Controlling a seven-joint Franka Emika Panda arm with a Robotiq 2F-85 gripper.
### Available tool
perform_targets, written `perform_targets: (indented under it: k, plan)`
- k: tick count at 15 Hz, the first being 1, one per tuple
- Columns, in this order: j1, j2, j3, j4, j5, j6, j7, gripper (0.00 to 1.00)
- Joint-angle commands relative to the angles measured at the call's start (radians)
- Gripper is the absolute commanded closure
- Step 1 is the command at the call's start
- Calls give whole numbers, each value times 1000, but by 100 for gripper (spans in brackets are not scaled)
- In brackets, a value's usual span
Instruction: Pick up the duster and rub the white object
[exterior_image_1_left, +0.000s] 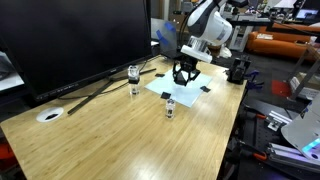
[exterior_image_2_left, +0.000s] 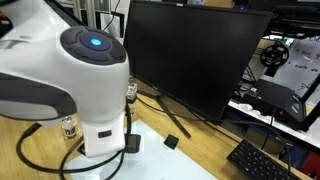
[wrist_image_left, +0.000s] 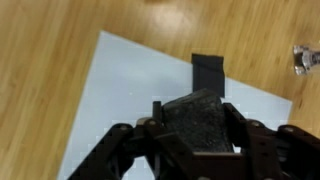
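The fingers (wrist_image_left: 252, 142) clamp the black duster (wrist_image_left: 198, 120) over the white sheet (wrist_image_left: 120, 95) (a small black square (wrist_image_left: 208, 68) sits at its edge) on the wooden worktop (wrist_image_left: 40, 60).

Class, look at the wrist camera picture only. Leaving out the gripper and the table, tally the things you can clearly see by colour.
Black: 2, the duster and the flat square piece
White: 1, the sheet
Clear: 1, the small glass item
Total: 4
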Motion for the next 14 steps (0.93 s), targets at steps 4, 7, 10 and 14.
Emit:
perform_targets:
  k: [4,7,10,14]
  plan:
    - [39,-78,-39,-168,-114,-218,-18,64]
    - [46,-69,-39,-192,-190,-308,-52,64]
    - [59,-70,-39,-203,-272,-341,-41,62]
    - [47,-103,-34,-206,-188,-287,-58,7]
